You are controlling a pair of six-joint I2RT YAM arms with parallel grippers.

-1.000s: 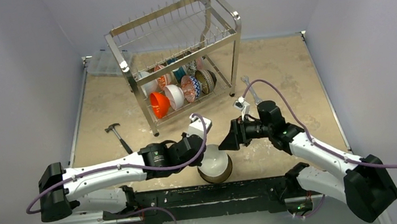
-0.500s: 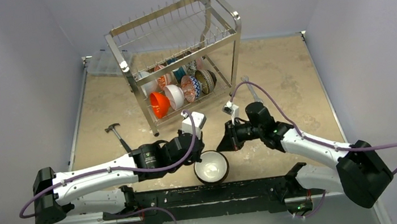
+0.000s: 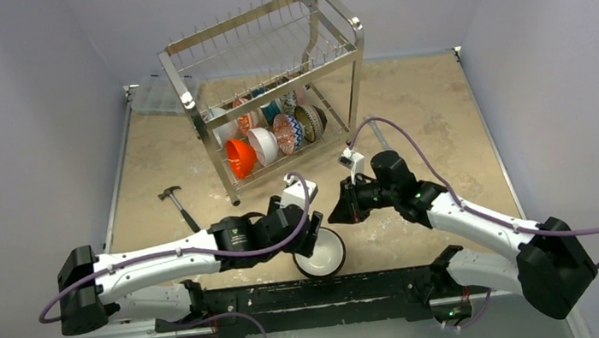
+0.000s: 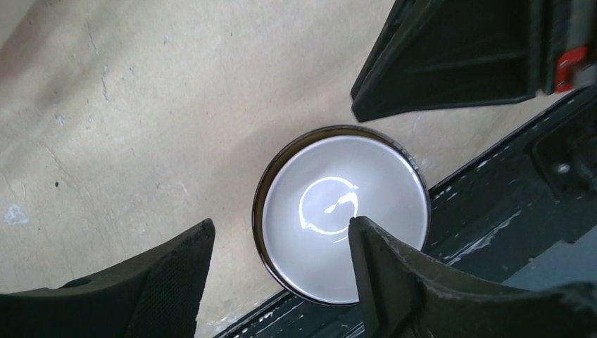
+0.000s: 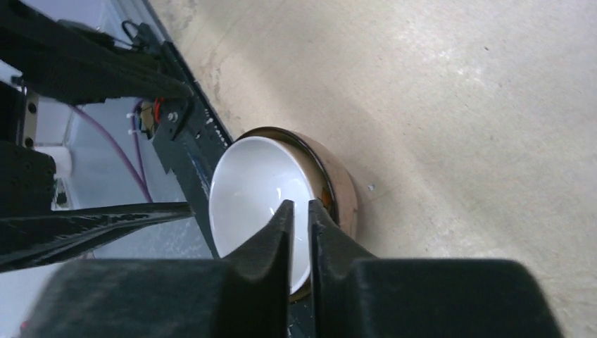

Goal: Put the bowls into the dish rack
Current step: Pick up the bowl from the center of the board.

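Left pincer [image 4: 281, 227]: fingers stood wide apart and held nothing. In its wrist view one finger [image 4: 394, 282] crossed in front of the bowls' lower rim; contact could not be confirmed.
Right pincer [image 5: 299, 208]: fingers drawn together to a thin slit with nothing between them. It hung just beside the bowls, apart from them.
Loose bowls: two nested round bowls, a white one inside a dark-rimmed brown one [image 3: 321, 255], sat at the near edge of the tan stone-look table [image 3: 427, 110], against the black base rail [image 3: 294, 295]. They sat upright, their mouths facing up.
Dish rack: a shiny two-tier metal wire rack [image 3: 270, 95] stood at the far side of the table, well apart from the loose bowls.
Rack contents: a plain orange-red bowl [image 3: 240, 156] and several patterned bowls [image 3: 285, 132] stood on edge in the lower tier.
Other items: a dark-headed hammer [image 3: 172, 197] lay left of the rack; a clear plastic box [image 3: 153, 96] lay behind the rack's left end.
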